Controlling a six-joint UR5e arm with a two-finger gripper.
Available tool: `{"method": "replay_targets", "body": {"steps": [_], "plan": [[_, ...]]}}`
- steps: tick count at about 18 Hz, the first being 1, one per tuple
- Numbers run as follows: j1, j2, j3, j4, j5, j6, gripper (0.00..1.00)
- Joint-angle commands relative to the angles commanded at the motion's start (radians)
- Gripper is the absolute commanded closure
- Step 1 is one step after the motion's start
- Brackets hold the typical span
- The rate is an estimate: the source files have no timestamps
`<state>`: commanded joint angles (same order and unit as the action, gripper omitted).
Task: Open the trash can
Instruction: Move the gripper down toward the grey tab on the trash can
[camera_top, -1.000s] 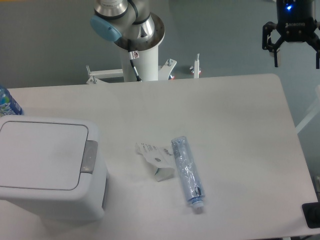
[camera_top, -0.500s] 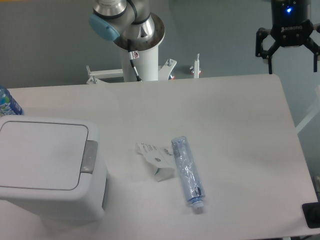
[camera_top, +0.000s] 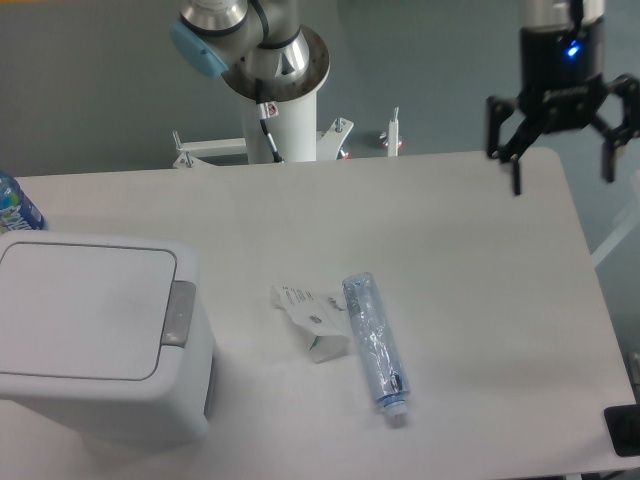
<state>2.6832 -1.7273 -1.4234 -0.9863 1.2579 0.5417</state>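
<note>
The trash can (camera_top: 90, 335) is a large boxy white bin at the table's front left. Its flat lid is shut and the grey push-button tab (camera_top: 181, 313) sits on its right rim. My gripper (camera_top: 562, 170) hangs open and empty above the table's far right corner, well away from the can, with its black fingers (camera_top: 514, 160) spread wide.
A clear plastic bottle (camera_top: 373, 338) lies on its side in the middle of the white table (camera_top: 450, 260), beside a crumpled white paper piece (camera_top: 312, 318). A blue-labelled bottle (camera_top: 12, 208) stands at the left edge behind the can. The arm's base post (camera_top: 280, 110) stands at the back.
My gripper has moved down and to the left, from the top right corner toward the table's far right corner. It stays open. Nothing on the table has moved.
</note>
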Motion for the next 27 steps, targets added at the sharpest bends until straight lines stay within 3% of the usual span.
{"method": "replay_targets", "body": {"steps": [3, 6, 10, 17, 27], "plan": [[-0.063, 0.0, -0.002, -0.095, -0.002, -0.086, 0.0], [-0.12, 0.0, -0.006, -0.126, -0.012, -0.17, 0.0], [-0.144, -0.011, -0.008, -0.126, -0.159, -0.328, 0.0], [-0.201, -0.041, -0.029, -0.126, -0.345, -0.439, 0.0], [-0.282, -0.095, -0.043, -0.107, -0.337, -0.474, 0.0]]}}
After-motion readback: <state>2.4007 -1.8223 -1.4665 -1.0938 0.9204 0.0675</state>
